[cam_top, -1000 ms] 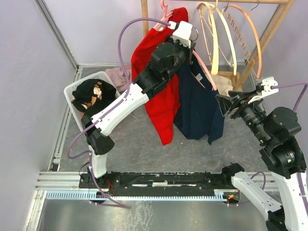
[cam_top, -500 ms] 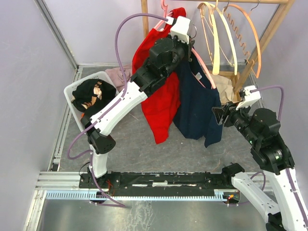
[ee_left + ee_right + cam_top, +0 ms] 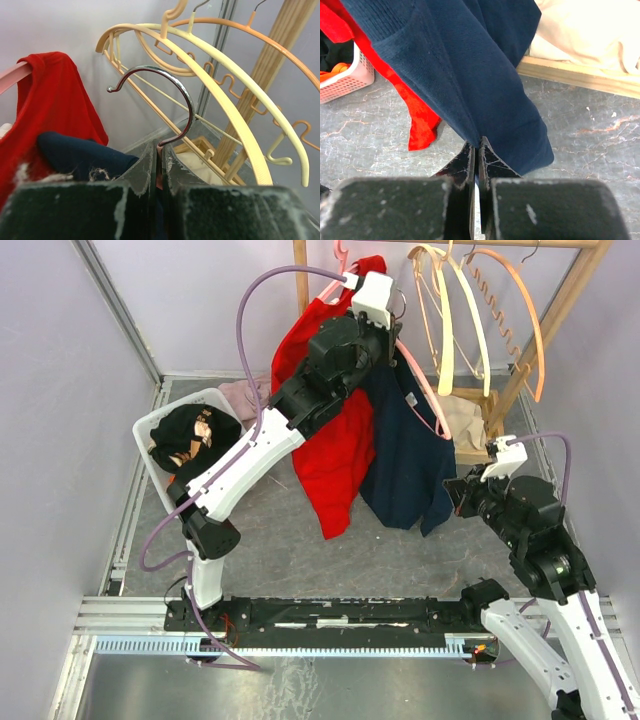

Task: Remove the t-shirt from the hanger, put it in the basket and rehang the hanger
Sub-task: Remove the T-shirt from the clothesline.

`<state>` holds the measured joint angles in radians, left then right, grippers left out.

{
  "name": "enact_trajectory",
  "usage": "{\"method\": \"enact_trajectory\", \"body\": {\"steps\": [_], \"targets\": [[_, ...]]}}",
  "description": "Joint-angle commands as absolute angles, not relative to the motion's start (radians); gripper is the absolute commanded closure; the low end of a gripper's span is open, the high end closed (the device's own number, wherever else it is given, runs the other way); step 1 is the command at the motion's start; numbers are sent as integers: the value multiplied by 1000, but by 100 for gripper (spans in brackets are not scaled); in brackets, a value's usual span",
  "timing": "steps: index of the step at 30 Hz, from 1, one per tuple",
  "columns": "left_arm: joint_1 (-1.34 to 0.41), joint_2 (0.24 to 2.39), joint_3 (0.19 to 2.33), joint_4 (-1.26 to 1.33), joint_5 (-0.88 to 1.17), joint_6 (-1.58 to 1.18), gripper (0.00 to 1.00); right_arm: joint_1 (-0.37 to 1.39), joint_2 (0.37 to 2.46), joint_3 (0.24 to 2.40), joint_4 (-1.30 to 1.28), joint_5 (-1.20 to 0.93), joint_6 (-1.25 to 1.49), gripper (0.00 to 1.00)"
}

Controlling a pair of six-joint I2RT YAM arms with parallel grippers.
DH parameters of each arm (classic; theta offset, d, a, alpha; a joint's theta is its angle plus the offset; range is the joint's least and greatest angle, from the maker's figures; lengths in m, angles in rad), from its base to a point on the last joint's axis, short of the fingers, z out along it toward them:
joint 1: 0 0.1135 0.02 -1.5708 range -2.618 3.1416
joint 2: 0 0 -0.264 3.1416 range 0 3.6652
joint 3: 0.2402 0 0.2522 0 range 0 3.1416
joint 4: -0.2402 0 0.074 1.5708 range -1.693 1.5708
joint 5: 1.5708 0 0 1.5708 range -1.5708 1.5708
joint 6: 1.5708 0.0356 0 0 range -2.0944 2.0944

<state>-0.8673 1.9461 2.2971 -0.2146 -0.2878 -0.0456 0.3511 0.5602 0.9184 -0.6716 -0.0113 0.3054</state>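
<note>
My right pincer (image 3: 479, 146) is pinched fully shut on the lower edge of the navy t-shirt (image 3: 470, 65), which hangs just above and ahead of it. My left pincer (image 3: 159, 150) is closed tight on the wire neck of the hanger (image 3: 186, 107), which curves up just above its tips. I judge both grips set but the shirt only partly removed: one arm of the hanger is bare, so the rest of the pull-off is left.

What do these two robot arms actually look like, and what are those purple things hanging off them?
The left arm and right arm both mix white links with chunky black joints. A purple cable loops along each to a small white box at the wrist. The left claw and right claw each have two flat, dark fingers, scuffed whitish.
</note>
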Motion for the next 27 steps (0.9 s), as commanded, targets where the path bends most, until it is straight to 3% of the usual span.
{"method": "enact_trajectory", "body": {"steps": [1,17,23,27], "targets": [[-847,1926,2382,-125,-318,-98,97,353,530,872,-685,26,349,99],[-843,1929,2411,-132,-315,-114,97,352,470,767,-714,42,423,98],[-851,1892,2311,-98,-271,-129,97,352,495,846,-691,58,398,59],[-874,1871,2242,-79,-273,-112,97,353,520,940,-694,113,365,51]]}}
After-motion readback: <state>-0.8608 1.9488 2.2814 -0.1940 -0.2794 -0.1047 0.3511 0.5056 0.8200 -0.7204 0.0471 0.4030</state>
